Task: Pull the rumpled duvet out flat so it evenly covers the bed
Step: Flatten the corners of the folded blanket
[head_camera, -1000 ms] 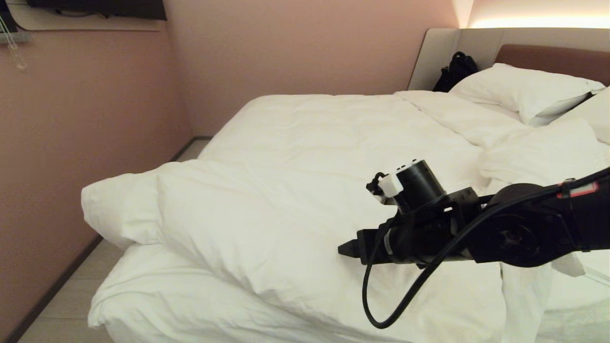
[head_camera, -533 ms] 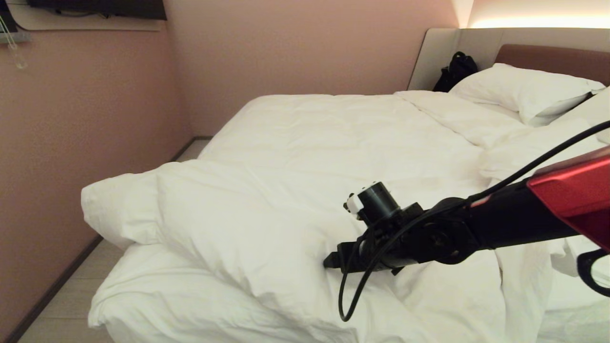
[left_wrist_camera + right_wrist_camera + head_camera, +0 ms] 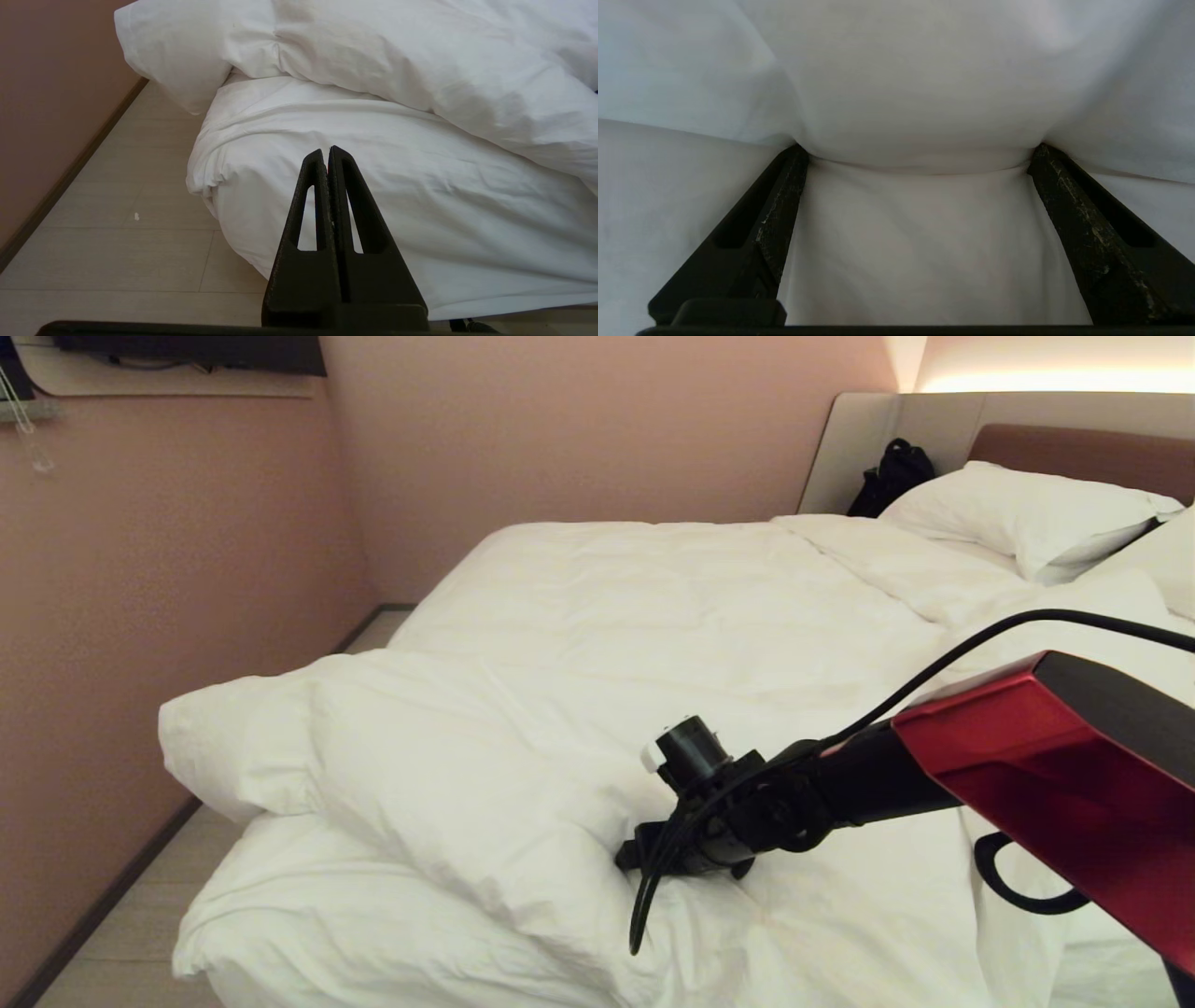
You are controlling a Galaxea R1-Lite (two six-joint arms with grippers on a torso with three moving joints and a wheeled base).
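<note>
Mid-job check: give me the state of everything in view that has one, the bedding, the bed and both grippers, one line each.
duvet: rumpled, near edge folded back on itself, not pulled flat.
bed: foot end uncovered, bare sheet showing.
pillows: lying at the headboard, slightly askew.
right gripper: wide open, fingertips pressed into the duvet fold, not closed on it.
left gripper: shut, empty, parked off the foot of the bed.
black bag: resting against the headboard.

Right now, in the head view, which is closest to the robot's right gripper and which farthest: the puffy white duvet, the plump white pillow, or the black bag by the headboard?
1. Puffy white duvet: right gripper pushes into its fold, fingers spread wide.
2. Plump white pillow: at the bed's head, far right.
3. Black bag: beyond the pillow, against the headboard.
</note>
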